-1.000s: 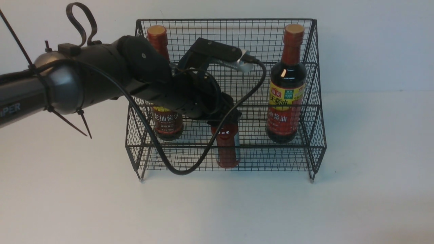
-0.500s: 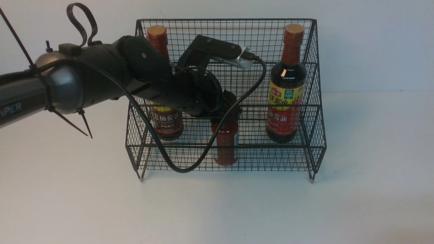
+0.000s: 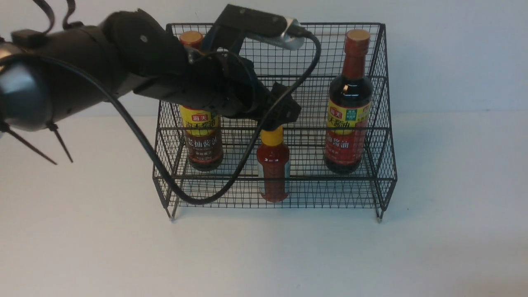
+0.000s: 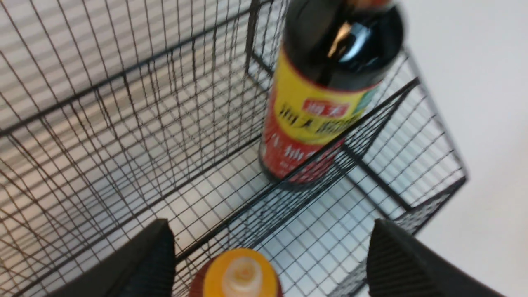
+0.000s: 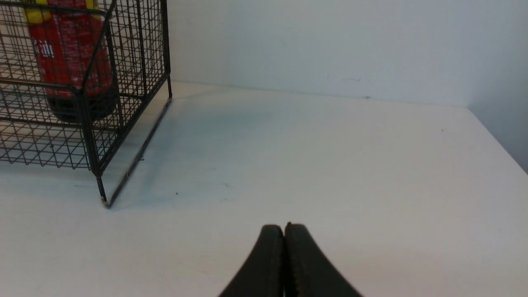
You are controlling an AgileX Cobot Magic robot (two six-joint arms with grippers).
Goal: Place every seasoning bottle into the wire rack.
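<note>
White tabletop (image 3: pixel 453 185) against a pale wall (image 3: pixel 453 53); on it stands the black wire rack (image 3: pixel 274 178), reference for all below. Inside the rack, upright: one dark soy-sauce bottle (image 3: pixel 204 144) at its left end, another soy-sauce bottle (image 3: pixel 350 115) at its right end, and the yellow-capped red sauce bottle (image 3: pixel 273 165) between them, toward the rack's front. Left claw (image 4: pixel 268 255) above the rack's middle, spread wide over the yellow cap, holding nothing; right claw (image 5: pixel 284 231), off the rack's right side, closed tip to tip.
</note>
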